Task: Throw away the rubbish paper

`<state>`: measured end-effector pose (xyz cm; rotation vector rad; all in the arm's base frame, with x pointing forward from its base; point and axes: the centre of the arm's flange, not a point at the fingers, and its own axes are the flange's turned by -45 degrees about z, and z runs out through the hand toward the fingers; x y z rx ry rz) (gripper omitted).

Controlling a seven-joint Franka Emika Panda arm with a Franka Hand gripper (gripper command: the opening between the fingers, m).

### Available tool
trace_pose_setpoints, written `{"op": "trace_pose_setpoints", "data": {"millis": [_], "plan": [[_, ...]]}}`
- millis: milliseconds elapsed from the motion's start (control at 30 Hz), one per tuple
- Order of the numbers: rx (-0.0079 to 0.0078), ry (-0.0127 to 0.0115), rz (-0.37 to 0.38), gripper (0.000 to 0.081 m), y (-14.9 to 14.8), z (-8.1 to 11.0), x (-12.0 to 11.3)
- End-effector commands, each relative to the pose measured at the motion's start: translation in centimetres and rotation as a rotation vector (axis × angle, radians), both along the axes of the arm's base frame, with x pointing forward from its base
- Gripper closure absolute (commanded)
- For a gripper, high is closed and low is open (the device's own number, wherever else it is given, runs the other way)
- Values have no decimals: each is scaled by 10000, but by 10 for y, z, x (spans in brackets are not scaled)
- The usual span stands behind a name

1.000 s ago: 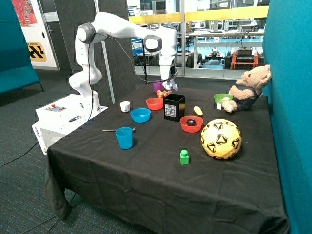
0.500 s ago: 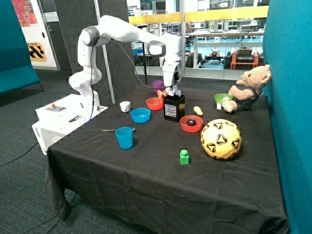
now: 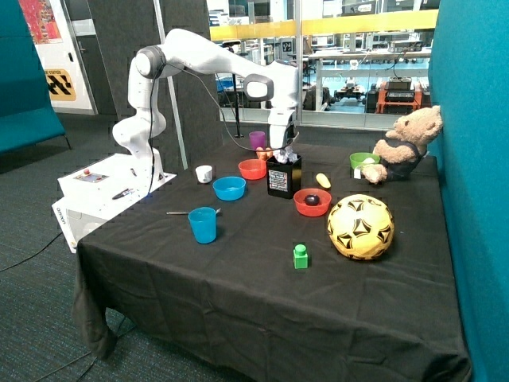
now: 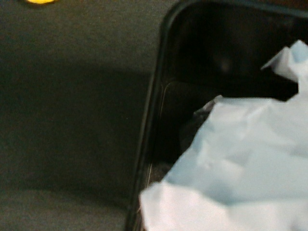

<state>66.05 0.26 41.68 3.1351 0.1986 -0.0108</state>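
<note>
The rubbish paper point(image 3: 293, 157), a crumpled white wad, hangs at the top opening of the black bin point(image 3: 283, 180) in the middle of the table. My gripper point(image 3: 286, 150) is right above the bin and opening to let go of the wad. In the wrist view the rubbish paper point(image 4: 240, 163) fills much of the picture, over the dark inside of the black bin point(image 4: 154, 110). My fingers do not show there.
Around the bin stand a red bowl point(image 3: 252, 169), a blue bowl point(image 3: 229, 188), a second red bowl point(image 3: 312, 202) and a purple cup point(image 3: 257, 140). Nearer the front are a blue cup point(image 3: 203, 224), a green block point(image 3: 301, 255) and a yellow ball point(image 3: 360, 227). A teddy bear point(image 3: 406, 143) sits at the back.
My gripper has lowered the paper to the black bin's opening.
</note>
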Motion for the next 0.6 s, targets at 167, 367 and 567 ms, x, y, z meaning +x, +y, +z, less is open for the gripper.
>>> {"op": "trace_pose_setpoints", "data": {"millis": [167, 367, 567], "plan": [[6, -69, 81, 191, -4, -2, -3], [6, -69, 96, 98, -6, -3, -7], [7, -69, 109, 36, -7, -6, -11]]}}
